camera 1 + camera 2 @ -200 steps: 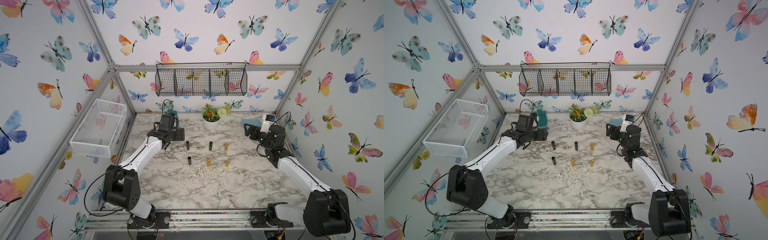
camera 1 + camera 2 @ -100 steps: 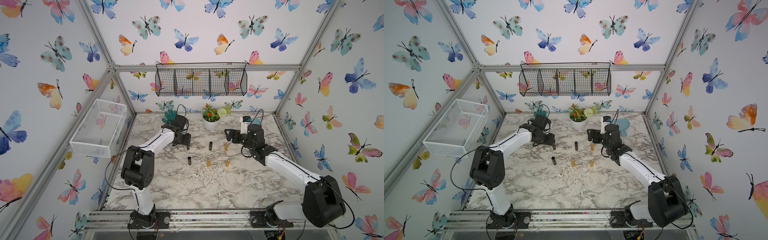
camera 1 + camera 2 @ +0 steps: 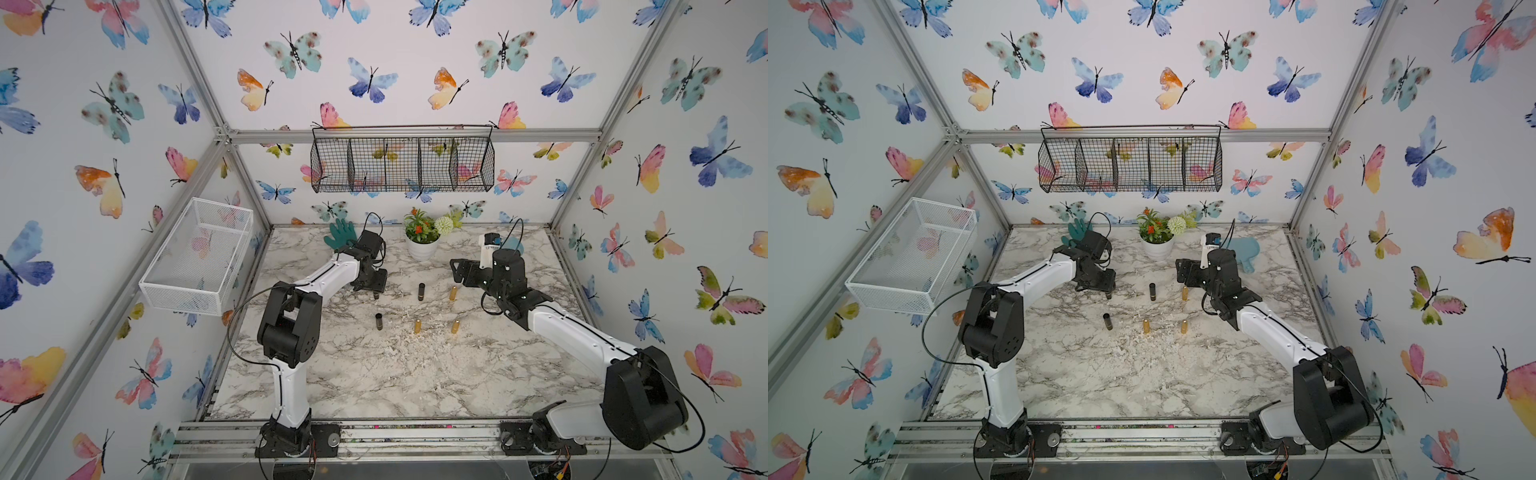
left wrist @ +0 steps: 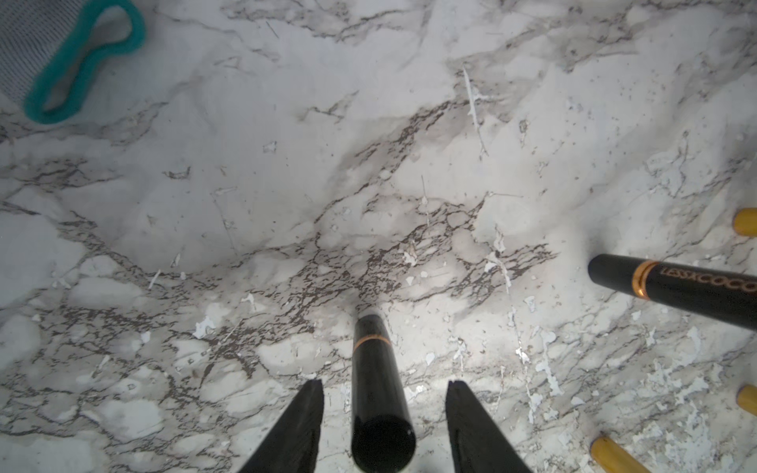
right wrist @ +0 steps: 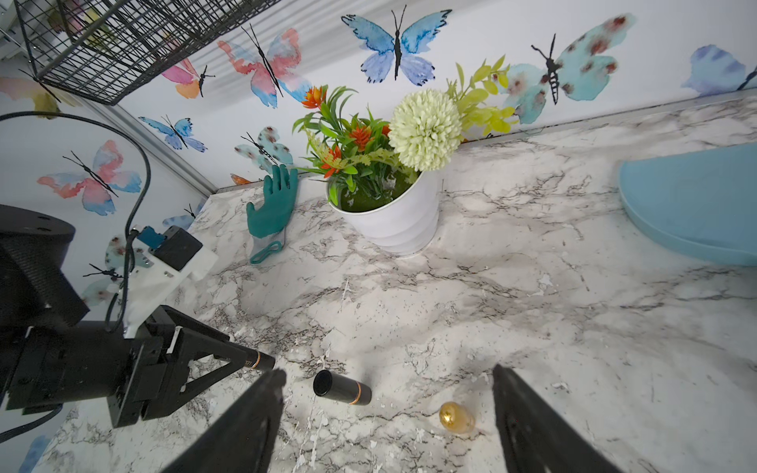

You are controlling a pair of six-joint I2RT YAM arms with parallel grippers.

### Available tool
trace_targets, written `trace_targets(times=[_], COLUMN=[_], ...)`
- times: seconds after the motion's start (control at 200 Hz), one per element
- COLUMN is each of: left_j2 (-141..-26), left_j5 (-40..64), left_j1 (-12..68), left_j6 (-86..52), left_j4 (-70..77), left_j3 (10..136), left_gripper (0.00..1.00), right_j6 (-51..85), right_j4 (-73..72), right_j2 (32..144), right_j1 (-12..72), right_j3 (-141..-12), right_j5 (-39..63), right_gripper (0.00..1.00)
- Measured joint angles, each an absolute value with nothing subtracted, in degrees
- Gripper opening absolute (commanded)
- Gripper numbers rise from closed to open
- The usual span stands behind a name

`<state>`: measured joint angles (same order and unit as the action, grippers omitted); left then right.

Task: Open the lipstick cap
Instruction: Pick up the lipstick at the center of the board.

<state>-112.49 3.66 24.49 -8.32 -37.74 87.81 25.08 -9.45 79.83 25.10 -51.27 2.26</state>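
A black lipstick [image 4: 375, 376] with a gold band stands upright on the marble table [image 3: 415, 374]. My left gripper [image 4: 385, 385] straddles it, open, with a gap on each side of the cap. In both top views the left gripper [image 3: 374, 286] [image 3: 1100, 286] covers most of this lipstick [image 3: 376, 295]. My right gripper [image 3: 456, 272] [image 5: 387, 372] hangs open above the table, over a second black lipstick [image 5: 342, 387] and a gold one [image 5: 456, 417], touching neither.
More lipsticks stand nearby: black [image 3: 379, 321], gold [image 3: 417, 326], gold [image 3: 455, 326]. A white flower pot [image 3: 422, 247], a green glove [image 3: 340, 235] and a blue dish [image 3: 1244, 251] sit at the back. A white wire basket [image 3: 199, 253] hangs on the left wall.
My left gripper swung from the back left to the lipstick, came down around it, and its jaws narrowed. My right gripper moved left toward the middle lipsticks.
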Motion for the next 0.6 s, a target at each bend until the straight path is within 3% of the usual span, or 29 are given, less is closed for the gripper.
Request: trace_targets(times=[0.601], left_j2=[-116.1], left_j5=[1.8], left_j1=[25.0], left_j6=[-7.7], left_j4=[-40.3], left_j3=[91.2], left_gripper=[0.29], right_j6=[24.1], right_j4=[-9.9], right_j2=[80.7], right_j1=[25.1], right_j3=[-51.3], right_j5=[2.3], right_gripper=[0.82])
